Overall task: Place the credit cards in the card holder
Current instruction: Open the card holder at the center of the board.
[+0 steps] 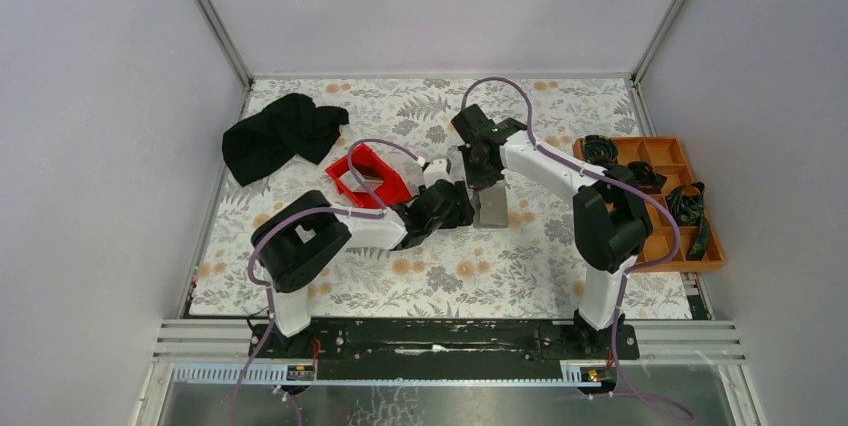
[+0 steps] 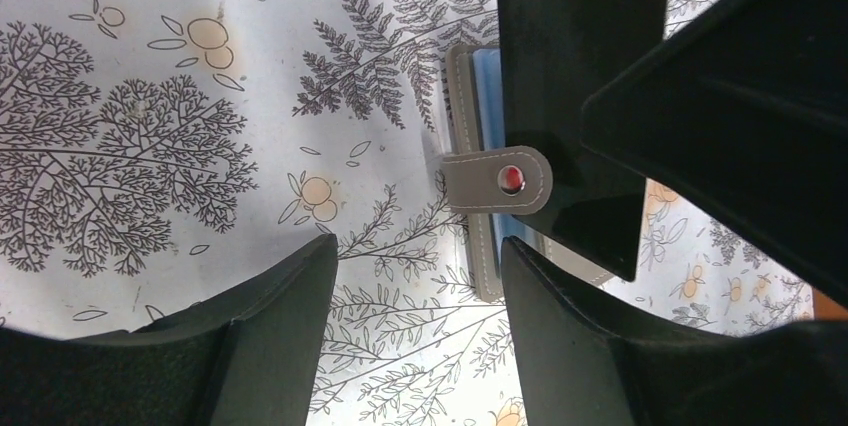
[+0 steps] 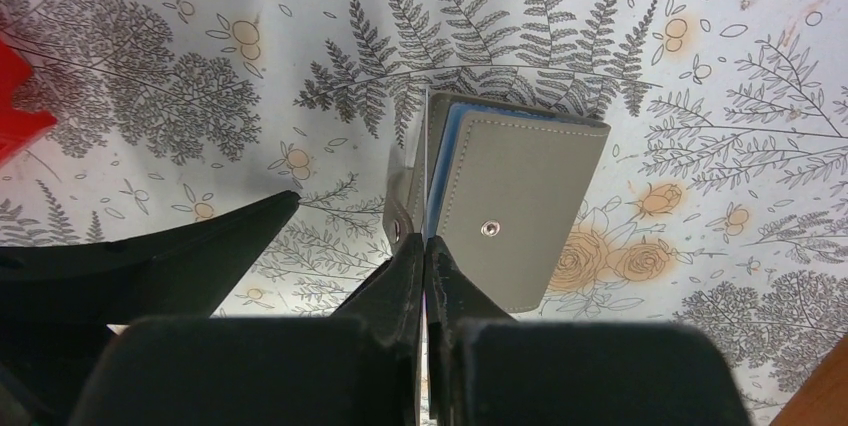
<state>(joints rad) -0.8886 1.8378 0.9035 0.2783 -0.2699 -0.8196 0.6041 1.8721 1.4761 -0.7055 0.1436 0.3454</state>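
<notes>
The grey card holder (image 1: 492, 209) lies on the flowered cloth mid-table, its snap strap (image 2: 495, 181) turned out and a light blue credit card (image 3: 450, 151) tucked inside. My right gripper (image 3: 425, 243) is shut on a dark glossy credit card (image 2: 580, 96), held on edge directly over the card holder (image 3: 520, 201) at its opening. In the right wrist view that card shows only as a thin line between the fingers. My left gripper (image 2: 418, 246) is open and low at the card holder's (image 2: 463, 96) left side, with bare cloth between its fingers and its right finger (image 2: 560, 316) at the holder's near corner.
A red plastic bin (image 1: 365, 178) stands just left of both grippers. A black cloth (image 1: 280, 136) lies bunched at the back left. An orange compartment tray (image 1: 690, 161) with black items sits along the right edge, beside the right arm.
</notes>
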